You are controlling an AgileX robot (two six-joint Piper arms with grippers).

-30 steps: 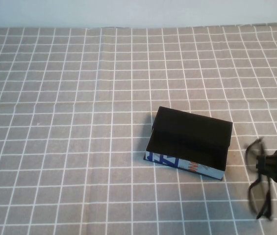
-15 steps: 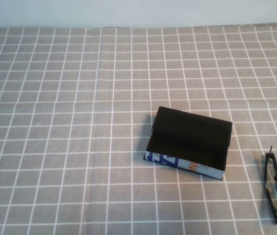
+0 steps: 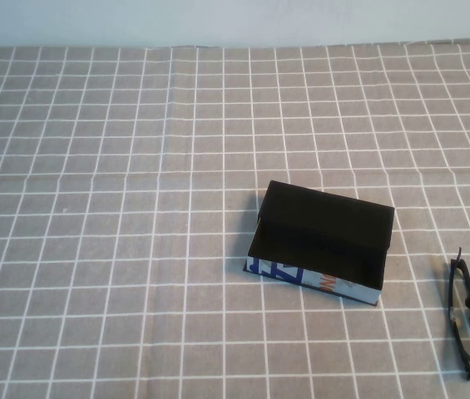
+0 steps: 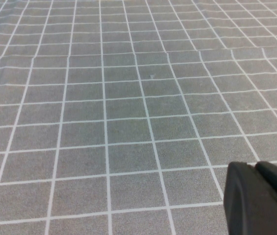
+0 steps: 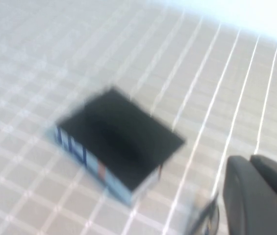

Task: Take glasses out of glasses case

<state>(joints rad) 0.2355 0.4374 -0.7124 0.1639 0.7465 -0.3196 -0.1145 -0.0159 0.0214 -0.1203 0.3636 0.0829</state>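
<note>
The glasses case (image 3: pixel 322 241) lies in the middle of the checked cloth with its black flap lid up and its white printed side facing the near edge. The black glasses (image 3: pixel 466 316) lie folded on the cloth to the case's right, apart from it. Neither gripper shows in the high view. In the right wrist view my right gripper (image 5: pixel 248 159) is shut and empty, raised above the cloth, with the case (image 5: pixel 121 139) and the blurred glasses (image 5: pixel 204 215) below it. My left gripper (image 4: pixel 253 166) is shut and empty over bare cloth.
The grey cloth with white grid lines (image 3: pixel 118 166) covers the whole table. A pale wall runs along the far edge (image 3: pixel 235 21). The cloth has slight creases left of the middle.
One second ago my right gripper held the glasses at the right edge. It let them down on the cloth and drew back out of the high view. The case has not moved.
</note>
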